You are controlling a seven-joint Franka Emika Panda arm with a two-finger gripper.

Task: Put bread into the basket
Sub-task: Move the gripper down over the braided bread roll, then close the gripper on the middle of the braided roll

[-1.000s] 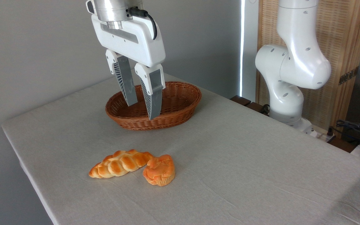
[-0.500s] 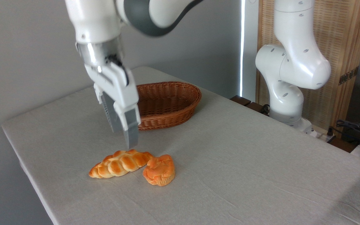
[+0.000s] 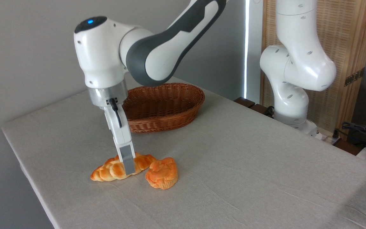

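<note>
One gripper finger fronts the bread mid-length

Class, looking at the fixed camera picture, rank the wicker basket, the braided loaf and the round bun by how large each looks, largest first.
1. Basket: clearly the largest, though farthest from the camera.
2. Braided loaf: longer than the bun, partly covered by the gripper.
3. Round bun: smallest, lying beside the loaf at similar distance, so this comparison is fair.

Plain grey wall behind – bright vertical strip of light at its right edge. Wooden slatted screen far right, cables below. Table covered in pale cloth.
</note>
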